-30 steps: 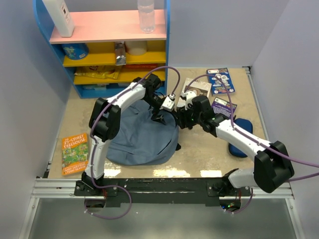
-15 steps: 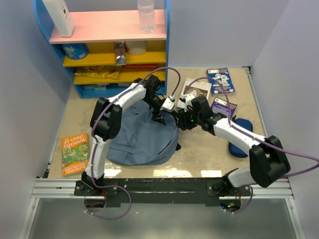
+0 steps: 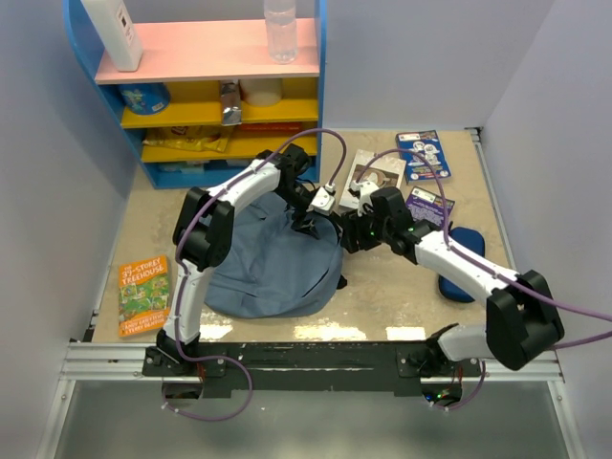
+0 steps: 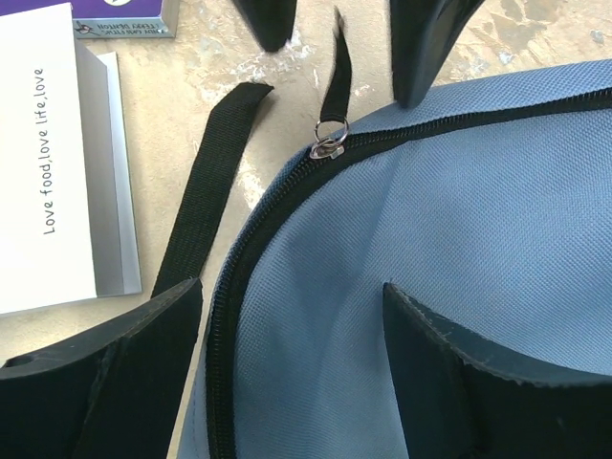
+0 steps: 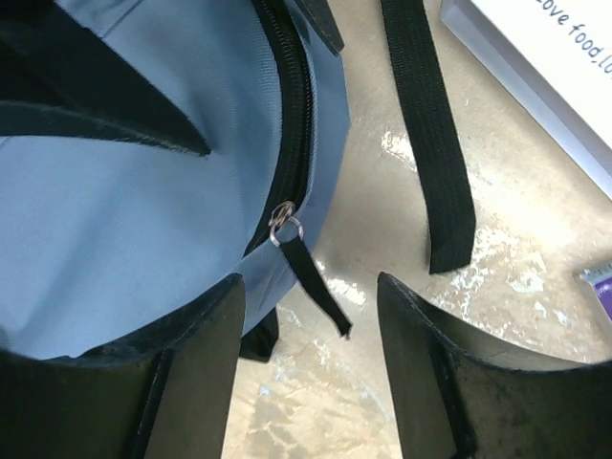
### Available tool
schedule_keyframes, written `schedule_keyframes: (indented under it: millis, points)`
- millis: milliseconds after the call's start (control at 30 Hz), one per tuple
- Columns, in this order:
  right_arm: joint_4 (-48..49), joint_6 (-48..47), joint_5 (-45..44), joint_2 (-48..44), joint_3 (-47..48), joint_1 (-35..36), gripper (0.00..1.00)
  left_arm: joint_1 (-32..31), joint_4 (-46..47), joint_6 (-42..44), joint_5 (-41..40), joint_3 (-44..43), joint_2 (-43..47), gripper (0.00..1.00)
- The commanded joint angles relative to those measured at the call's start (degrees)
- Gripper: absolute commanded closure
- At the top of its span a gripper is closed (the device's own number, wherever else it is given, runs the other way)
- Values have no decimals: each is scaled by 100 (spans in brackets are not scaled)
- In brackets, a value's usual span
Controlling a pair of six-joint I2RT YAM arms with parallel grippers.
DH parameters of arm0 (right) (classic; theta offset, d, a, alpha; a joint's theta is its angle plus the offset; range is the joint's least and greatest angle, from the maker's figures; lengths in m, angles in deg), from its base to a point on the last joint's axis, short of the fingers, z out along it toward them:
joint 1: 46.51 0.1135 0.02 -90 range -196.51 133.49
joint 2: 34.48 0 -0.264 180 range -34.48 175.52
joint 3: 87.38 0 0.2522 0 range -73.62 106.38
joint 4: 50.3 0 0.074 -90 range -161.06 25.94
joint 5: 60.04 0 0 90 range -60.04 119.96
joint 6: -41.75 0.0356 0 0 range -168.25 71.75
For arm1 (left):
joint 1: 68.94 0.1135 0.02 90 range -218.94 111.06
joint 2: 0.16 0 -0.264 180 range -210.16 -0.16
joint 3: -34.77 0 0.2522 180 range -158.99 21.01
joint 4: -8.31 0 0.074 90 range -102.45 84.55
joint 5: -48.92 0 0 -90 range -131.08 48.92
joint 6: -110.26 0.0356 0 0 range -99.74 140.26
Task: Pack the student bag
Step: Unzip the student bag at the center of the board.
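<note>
The slate-blue student bag (image 3: pixel 268 263) lies flat at the table's middle, its black zipper shut along the right edge. My left gripper (image 3: pixel 308 222) is open, with its fingers astride the zipper (image 4: pixel 225 316). My right gripper (image 3: pixel 348 235) is open just right of the bag and faces the left one. In the right wrist view the gripper (image 5: pixel 308 284) has the zipper's black pull tab (image 5: pixel 316 277) between its fingers, not pinched. The metal ring (image 4: pixel 328 143) joins the tab to the slider. A loose black strap (image 5: pixel 430 143) lies on the table beside the bag.
A white book (image 3: pixel 375 170), a blue book (image 3: pixel 423 155) and a purple book (image 3: pixel 430 204) lie behind the right gripper. A dark-blue pencil case (image 3: pixel 462 258) lies at the right. An orange book (image 3: pixel 143 295) lies at the left. A colourful shelf unit (image 3: pixel 220 96) stands at the back left.
The right arm's elbow swayed slightly left and came back. Both grippers stay open at the bag's right edge by the zipper pull.
</note>
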Motion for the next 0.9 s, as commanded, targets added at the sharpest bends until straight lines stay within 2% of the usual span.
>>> schedule_keyframes:
  millis: [0,100,333,433,567,600,867]
  points:
    - [-144,34,-286,-429,-81,-8,39,-4,-27,176,259,-108,98,23]
    - [-276,17,-409,-386,-63,-8,38,-4,-1,150,294,-117,98,32]
    - [-382,-71,-287,-351,-11,-8,39,-13,105,53,294,-100,124,36]
    - [-443,-106,-278,-184,77,-8,39,-13,131,18,294,-100,115,41]
    - [-470,-229,-225,71,201,-8,40,-4,219,-149,338,-126,106,67]
    - [-444,-238,-225,89,201,-8,40,-13,184,-149,347,-126,106,69]
    - [-145,-317,-59,142,227,-16,45,-13,70,-61,364,-100,124,70]
